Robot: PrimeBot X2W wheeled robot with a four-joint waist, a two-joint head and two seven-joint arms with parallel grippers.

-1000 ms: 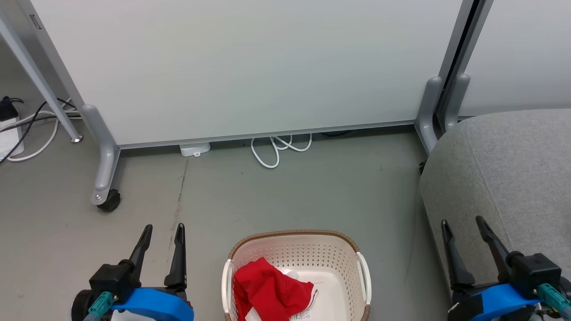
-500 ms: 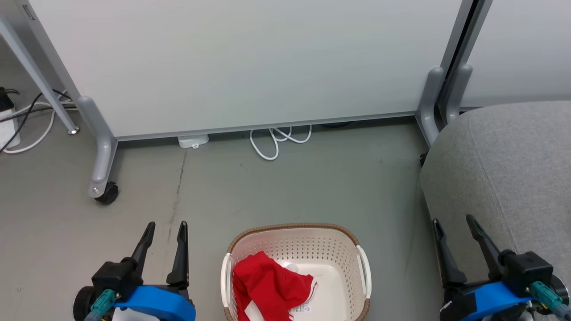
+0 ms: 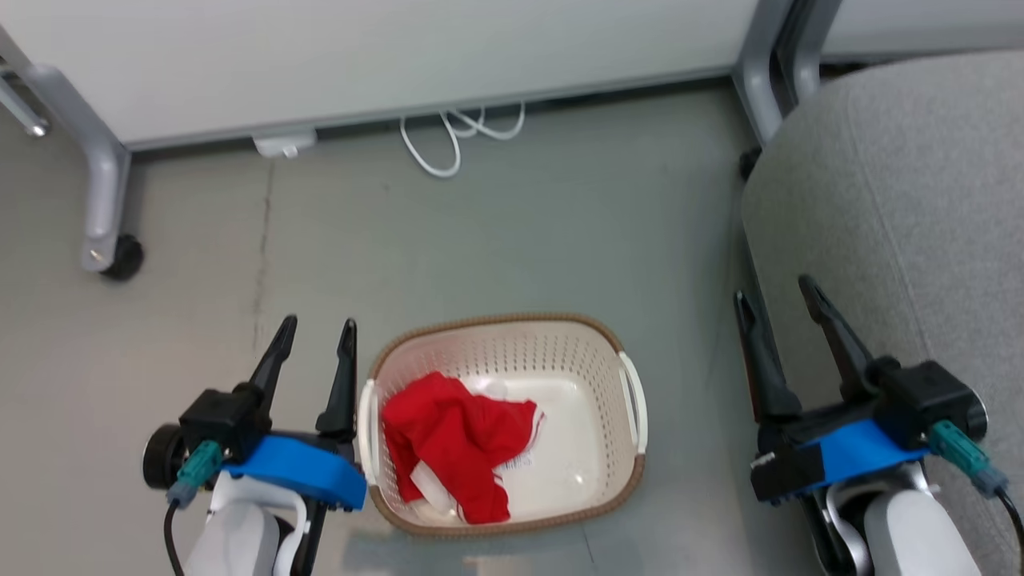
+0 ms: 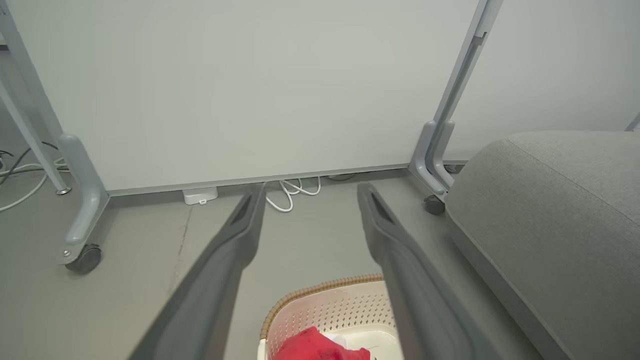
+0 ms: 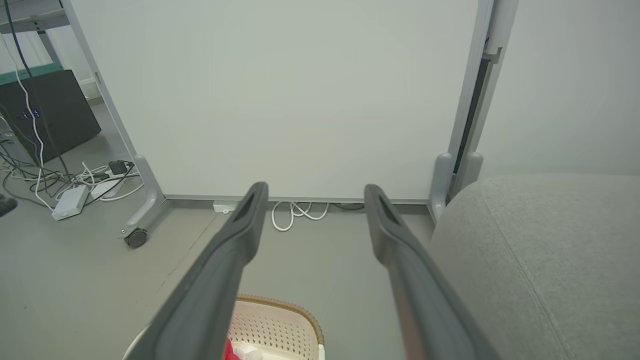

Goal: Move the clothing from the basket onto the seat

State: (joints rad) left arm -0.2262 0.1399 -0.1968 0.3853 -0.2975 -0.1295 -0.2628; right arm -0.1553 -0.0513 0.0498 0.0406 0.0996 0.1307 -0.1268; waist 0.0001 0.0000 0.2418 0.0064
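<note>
- Left gripper and right gripper, long dark fingers spread wide, hold nothing.
- Between them, the bright red, white-trimmed soft garment lies crumpled inside the oval cream perforated plastic basket; no transfer made yet.
- Farther right, the large grey woven seat cushion carries no clothing where seen.

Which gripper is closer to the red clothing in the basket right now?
Left. The left gripper is right beside the basket wall where the clothing lies; the right gripper stands apart, beside the seat.

A pale partition panel stands on grey legs, with a black castor at its left foot. Under its bottom edge lie a coiled white cable and a small white box on the grey floor.
</note>
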